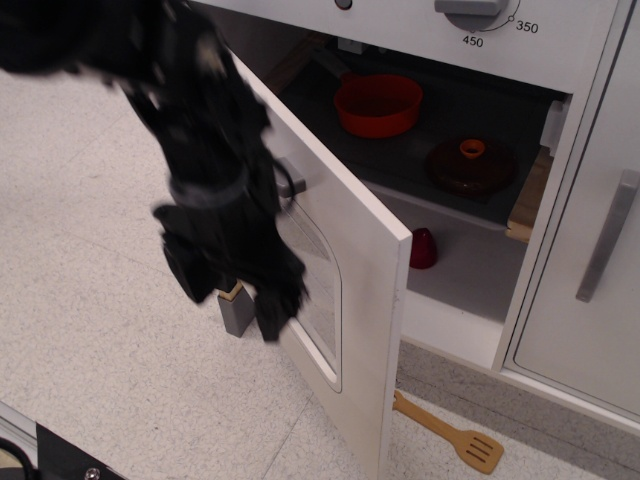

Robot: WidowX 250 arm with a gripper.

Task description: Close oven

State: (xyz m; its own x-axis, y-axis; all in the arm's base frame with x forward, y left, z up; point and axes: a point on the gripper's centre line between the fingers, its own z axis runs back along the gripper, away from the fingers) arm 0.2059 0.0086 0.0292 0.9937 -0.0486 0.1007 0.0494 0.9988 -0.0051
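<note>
Item 1, oven [455, 215]: white toy-kitchen unit, upper right of view; cavity open, dark grey shelf showing.

Item 2, oven door [370, 300]: white, hinged at left, swung well out toward us; free edge nearest camera. Window and grey handle [290, 182] mostly hidden behind arm.

Item 3, gripper [235, 290]: black, motion-blurred, in front of door's outer face, lower left of window. Fingers: we cannot tell if spread or pressed together; blur too heavy. Contact w/ door also not readable.

Item 4, contents: red pot [378, 104] and brown lid w/ orange knob [472, 165] on shelf; small dark red object [423, 248] on lower floor of cavity.

Item 5, floor: wooden spatula [450, 432] lying below oven, near door's lower corner.

Risks, as we judge them:
- Push too near hinge = poor leverage, door may stall or unit shift.
- Fast swing = door slams, bounces back open, rattles pot/lid.
- Finger snagging on handle could drag door open again.
- Spatula may foul door's bottom edge on sweep; we can't confirm clearance.

Writing: dial numerals "450" and "350" at top right. No brand visible.
</note>
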